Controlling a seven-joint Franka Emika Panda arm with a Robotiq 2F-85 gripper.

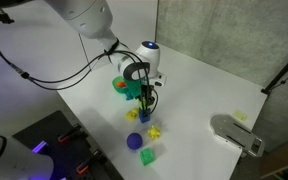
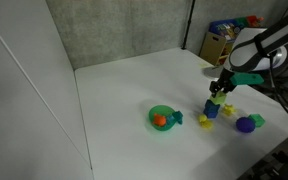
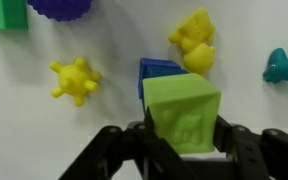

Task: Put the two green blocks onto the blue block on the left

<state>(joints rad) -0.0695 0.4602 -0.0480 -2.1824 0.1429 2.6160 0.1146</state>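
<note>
My gripper is shut on a bright green block, gripping its two sides. The dark blue block sits on the white table directly under and behind it, partly covered. I cannot tell whether the two touch. In both exterior views the gripper hangs straight over the blue block. The second green block lies on the table apart from them, next to the ball, and shows in both exterior views.
A dark blue ball lies near the free green block. Small yellow pieces flank the blue block. A green bowl and a teal toy are close by. A grey device sits at the table edge.
</note>
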